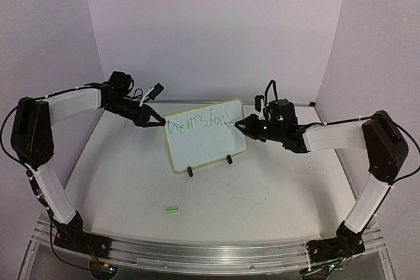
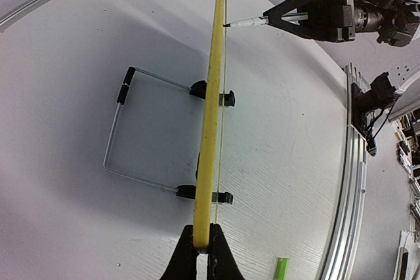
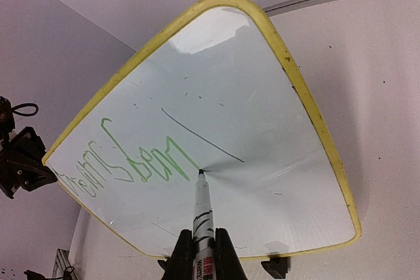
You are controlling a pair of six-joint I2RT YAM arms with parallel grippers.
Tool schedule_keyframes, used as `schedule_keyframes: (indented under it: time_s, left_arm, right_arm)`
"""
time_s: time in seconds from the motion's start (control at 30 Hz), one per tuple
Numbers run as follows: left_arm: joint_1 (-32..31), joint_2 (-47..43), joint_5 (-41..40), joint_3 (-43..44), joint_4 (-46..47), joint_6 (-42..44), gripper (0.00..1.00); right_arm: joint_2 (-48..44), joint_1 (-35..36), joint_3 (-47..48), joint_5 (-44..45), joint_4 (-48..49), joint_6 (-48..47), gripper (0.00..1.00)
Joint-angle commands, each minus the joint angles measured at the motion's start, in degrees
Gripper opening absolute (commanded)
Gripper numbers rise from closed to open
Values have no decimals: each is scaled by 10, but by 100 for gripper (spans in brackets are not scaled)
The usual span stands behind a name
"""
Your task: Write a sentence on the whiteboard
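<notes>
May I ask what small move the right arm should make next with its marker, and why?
Probably lift the marker off the whiteboard a little: its tip touches the surface where the green sentence ends, though that line still has some room left.

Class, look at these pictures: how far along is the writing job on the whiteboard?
Done: a line of green writing crosses the whiteboard near its top. In hand: the left hand clamps its edge, and the right hand holds the marker tip on the surface at the line's end. Left: perhaps finishing strokes, then lifting off.
</notes>
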Motion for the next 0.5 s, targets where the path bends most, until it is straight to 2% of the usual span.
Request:
schedule_keyframes:
  time_s: [0.0, 0.47]
  left_arm:
    - [-11, -8, -29, 4, -34, 18, 0]
    - [-13, -9, -30, 4, -35, 18, 0]
  right_arm:
    - [-23, -3, 1, 7, 6, -2, 0]
    - [-79, -3, -15, -16, -15, -24, 0]
